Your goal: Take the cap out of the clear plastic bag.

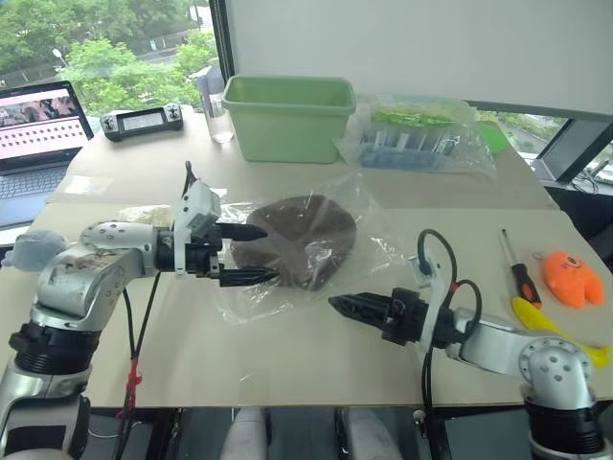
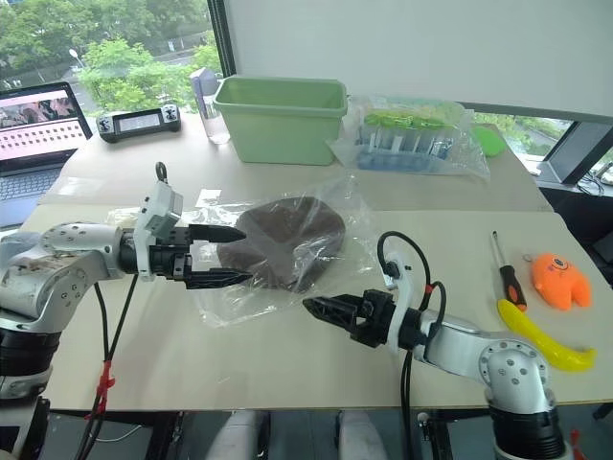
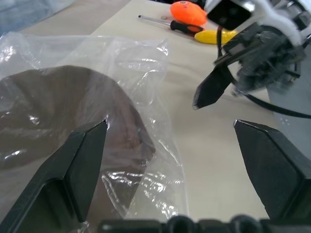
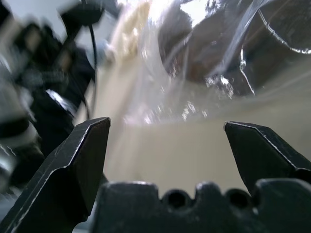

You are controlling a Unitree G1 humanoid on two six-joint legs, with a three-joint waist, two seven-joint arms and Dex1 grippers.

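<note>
The cap [image 1: 297, 240], dark brown and floppy, lies inside the clear plastic bag [image 1: 251, 299] at the middle of the table. My left gripper [image 1: 272, 254] points right at the bag's left edge. It is open, its fingers astride the edge of the plastic, gripping nothing. In its wrist view one fingertip [image 3: 90, 145] overlaps the cap [image 3: 58, 111]. My right gripper [image 1: 337, 305] hangs low by the bag's near right corner, pointing left. It is open and empty, just short of the crinkled plastic [image 4: 194, 87].
A green bin [image 1: 287, 115] and a clear bag of blue and green items [image 1: 417, 139] stand behind. To the right lie a screwdriver [image 1: 517, 273], a yellow thing [image 1: 556, 331] and an orange plush [image 1: 572, 278]. A laptop [image 1: 34, 134] sits far left.
</note>
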